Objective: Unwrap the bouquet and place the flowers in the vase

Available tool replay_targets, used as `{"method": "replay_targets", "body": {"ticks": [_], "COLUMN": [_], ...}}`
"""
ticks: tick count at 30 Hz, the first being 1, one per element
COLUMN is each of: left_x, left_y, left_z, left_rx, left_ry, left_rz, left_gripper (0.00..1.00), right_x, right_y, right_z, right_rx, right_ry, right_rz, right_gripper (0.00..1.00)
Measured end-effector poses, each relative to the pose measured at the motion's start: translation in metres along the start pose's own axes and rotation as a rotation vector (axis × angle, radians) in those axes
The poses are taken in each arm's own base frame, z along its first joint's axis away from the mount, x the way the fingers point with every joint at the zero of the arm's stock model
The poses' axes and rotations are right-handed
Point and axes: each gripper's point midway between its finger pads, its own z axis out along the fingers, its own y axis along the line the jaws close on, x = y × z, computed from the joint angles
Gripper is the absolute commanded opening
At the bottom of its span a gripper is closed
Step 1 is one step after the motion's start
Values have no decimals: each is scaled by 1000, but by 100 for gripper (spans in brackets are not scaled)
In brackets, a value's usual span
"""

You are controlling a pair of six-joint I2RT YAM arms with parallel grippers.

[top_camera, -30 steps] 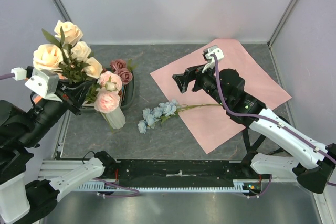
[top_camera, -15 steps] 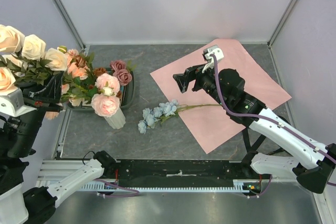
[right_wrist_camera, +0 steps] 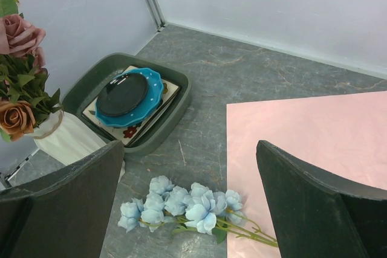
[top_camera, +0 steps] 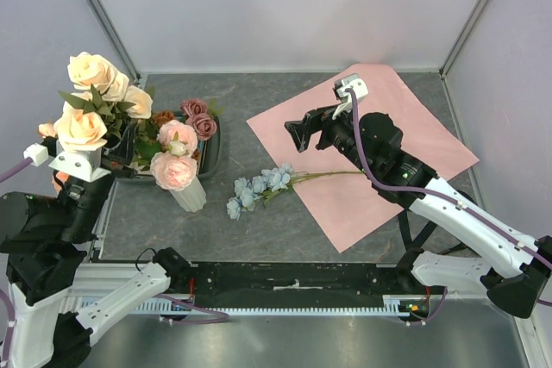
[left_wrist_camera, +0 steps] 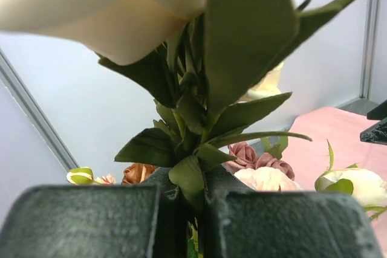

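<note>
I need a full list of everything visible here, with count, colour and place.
table: one, grey, beneath all
paper sheet: one, pink, table's right side
vase: one, white, left of centre
pink roses: several, pink and mauve, in vase
blue flowers: one sprig, light blue, beside vase, stems on sheet
tray: one, dark green, behind vase
dish: one, teal, in tray
peach roses: one bunch, peach and cream, held high, left
left gripper: shut on peach roses' stems
right gripper: open, empty, near sheet

1. One white vase (top_camera: pixel 191 194).
2. One pink paper sheet (top_camera: pixel 397 127).
3. One dark green tray (right_wrist_camera: pixel 84 83) — plus one blue dish (right_wrist_camera: pixel 156 86) and one black plate (right_wrist_camera: pixel 124 93).
4. One spray of light blue flowers (top_camera: pixel 259 185).
5. One bunch of cream roses (top_camera: pixel 95 96) — four blooms that I could count.
6. Two mauve roses (top_camera: pixel 200 115).
</note>
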Motion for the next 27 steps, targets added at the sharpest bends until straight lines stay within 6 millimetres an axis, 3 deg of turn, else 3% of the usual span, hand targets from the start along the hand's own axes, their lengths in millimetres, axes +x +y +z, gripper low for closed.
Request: {"method": "replay_targets", "body": {"ticks": [14,22,27], "left_x": [1,50,97], "left_y": [0,-18,-25], "left_z": [3,-1,-11], "left_rx": [-10,24,-13], "left_ry": [-24,68,136], "left_rz": [27,42,6], "left_gripper": [2,2,2], "right_x": [3,8,11], "right_y": [-1,-2,-2], "right_z": [0,0,1], "right_rx": [1,4,1], "right_ry": [6,16,22], "right_rz": [-2,-4,-3], "right_gripper": [98,98,98]}}
